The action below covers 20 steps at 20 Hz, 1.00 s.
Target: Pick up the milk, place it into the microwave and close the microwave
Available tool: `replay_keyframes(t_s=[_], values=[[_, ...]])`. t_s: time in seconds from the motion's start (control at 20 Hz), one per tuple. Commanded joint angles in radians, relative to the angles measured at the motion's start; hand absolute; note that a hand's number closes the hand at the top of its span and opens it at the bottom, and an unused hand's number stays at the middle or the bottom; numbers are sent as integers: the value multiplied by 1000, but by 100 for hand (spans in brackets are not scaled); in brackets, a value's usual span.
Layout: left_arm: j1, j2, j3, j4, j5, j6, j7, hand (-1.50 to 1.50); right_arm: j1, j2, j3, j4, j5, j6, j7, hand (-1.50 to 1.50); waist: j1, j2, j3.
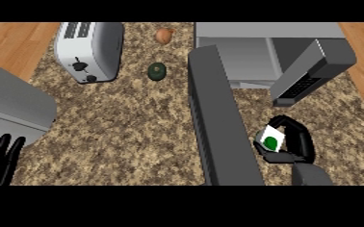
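1. The right robot hand point(295, 144) curls round the milk point(271, 139), a small white carton with a green spot, held in front of the microwave point(249, 53).
2. The microwave door point(217, 120) stands wide open, just left of the carton.
3. The left robot hand point(10, 156) rests open at the lower left edge, fingers up.
4. A toaster point(89, 50), an avocado point(156, 70) and an onion point(164, 35) sit on the speckled surface point(121, 130).
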Motion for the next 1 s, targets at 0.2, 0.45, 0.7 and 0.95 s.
replay_keyframes(t_s=[0.2,0.45,0.7,0.95], values=[[-22,3,34,141,-20,-66,-101,-150,-120,-159,-45,107,-28,170,-58,150,0,1,-1],[-23,12,23,51,37,-29,14,-150,-149,-97,-6,-9,-79,213,64,150,-7,-3,-1],[14,19,68,18,77,-37,14,-150,-38,-95,46,-304,-120,207,221,150,-18,-8,-3],[-40,-8,44,73,35,-25,-3,-150,-67,-42,70,-386,-63,64,300,150,-9,-2,-1]])
